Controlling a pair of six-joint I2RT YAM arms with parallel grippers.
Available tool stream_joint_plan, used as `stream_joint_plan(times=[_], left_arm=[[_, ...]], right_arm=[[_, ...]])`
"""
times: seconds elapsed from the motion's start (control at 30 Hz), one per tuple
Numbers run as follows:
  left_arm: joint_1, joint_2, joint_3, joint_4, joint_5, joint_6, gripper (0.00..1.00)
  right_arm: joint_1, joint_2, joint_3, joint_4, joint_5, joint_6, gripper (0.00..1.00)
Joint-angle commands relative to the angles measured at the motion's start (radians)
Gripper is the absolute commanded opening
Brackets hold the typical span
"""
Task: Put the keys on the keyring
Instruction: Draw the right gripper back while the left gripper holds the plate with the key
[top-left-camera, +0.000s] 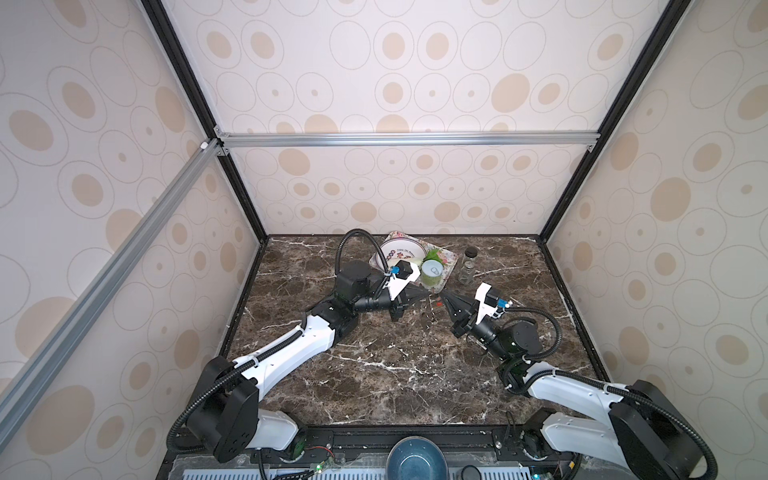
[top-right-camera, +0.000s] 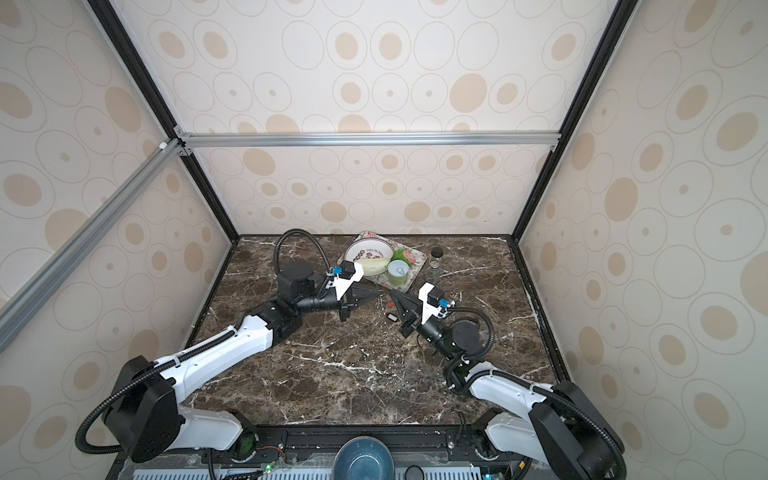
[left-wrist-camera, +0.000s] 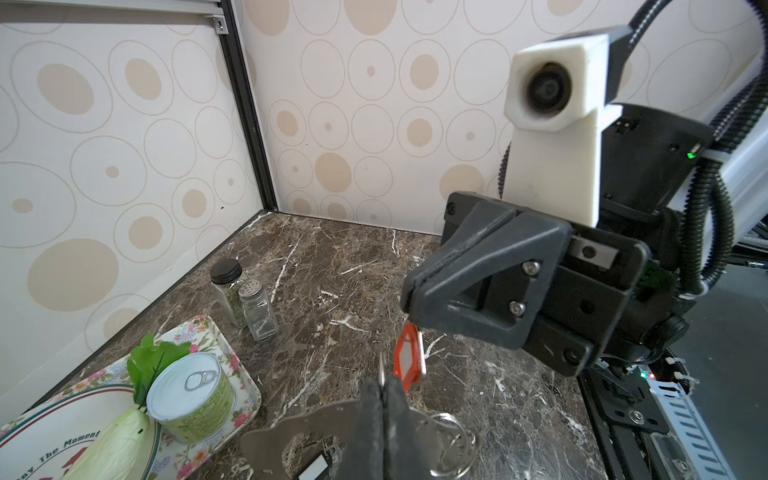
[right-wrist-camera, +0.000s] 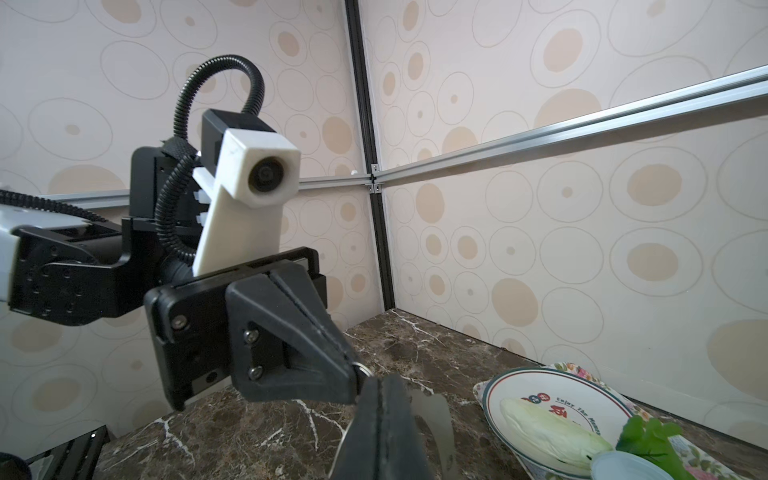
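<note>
So the keyring (left-wrist-camera: 266, 434), that flat grey metal oval, hangs high over the marble table (left-wrist-camera: 332, 257), right between the two gripper tips and just in front of the floral tray (left-wrist-camera: 245, 386). It's not resting on the table but held well off it.

The black-tag key (left-wrist-camera: 314, 462) shows through the keyring's big middle hole, white label up. A couple of loose wire rings (left-wrist-camera: 453, 436) sit at the plate's edge.

The left gripper (left-wrist-camera: 384, 399) is right above the keyring with its jaws pressed together. From the right wrist view it's pinching a small wire ring (right-wrist-camera: 365, 369) at its very tip.

The right gripper (left-wrist-camera: 409, 309) is clamped closed too, and the red-tag key (left-wrist-camera: 410, 361) dangles straight down from its tip, just beside the left fingers. In both top views the two tips nearly meet nose to nose, with the red tag (top-right-camera: 391, 304) under them.

On the tray there's a plate (right-wrist-camera: 498, 386) with a pale veggie, some greens and a tin can (left-wrist-camera: 191, 395). Two glass shakers (left-wrist-camera: 257, 309) stand beside the tray.
</note>
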Motion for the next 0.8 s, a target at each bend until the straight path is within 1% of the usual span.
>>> stream_joint_plan(times=[0.0,0.1,0.37,0.77], left_arm=[[-0.01,-0.001,0.05,0.016,0.03,0.007,0.0],[-0.011,0.0,0.053,0.016,0.032,0.007,0.0],[-0.015,-0.007,0.047,0.015,0.059,0.01,0.0],[-0.018,-0.007,0.052,0.008,0.063,0.017,0.0]], right_arm=[[-0.003,0.014,0.016,0.073,-0.073,0.012,0.0],[-0.001,0.031,0.026,0.092,-0.098,0.012,0.0],[0.0,0.056,0.038,0.092,-0.065,-0.013,0.0],[0.001,0.081,0.066,0.102,-0.08,-0.034,0.0]])
